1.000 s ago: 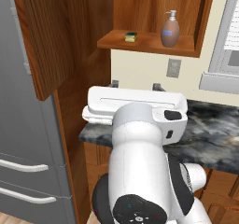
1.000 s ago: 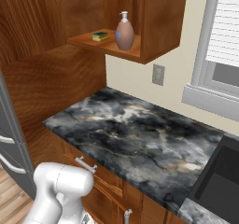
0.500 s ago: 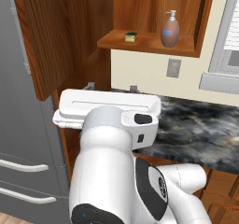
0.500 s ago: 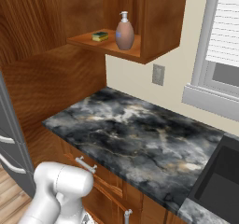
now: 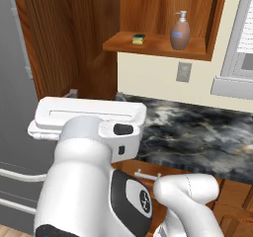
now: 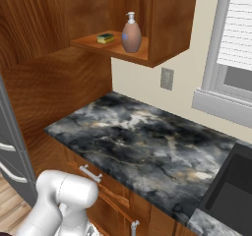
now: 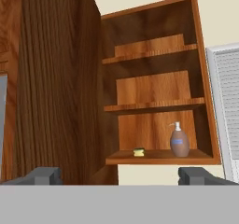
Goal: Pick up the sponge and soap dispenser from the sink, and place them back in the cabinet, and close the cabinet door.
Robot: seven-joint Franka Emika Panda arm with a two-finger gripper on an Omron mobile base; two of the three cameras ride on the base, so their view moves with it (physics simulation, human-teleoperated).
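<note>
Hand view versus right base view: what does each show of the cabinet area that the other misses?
Hand view alone: the open claw, the two bare upper shelves and the swung-open cabinet door. Right base view alone: the marble counter, the wall outlet, a corner of the black sink and the drawer handles. Both: the soap dispenser and the small sponge already on the cabinet's bottom shelf, plus the window frame.

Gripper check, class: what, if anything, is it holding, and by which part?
Nothing is held. In the hand view the gripper is open, its fingertips wide apart with nothing between them; the soap dispenser and sponge sit on the cabinet shelf.
</note>
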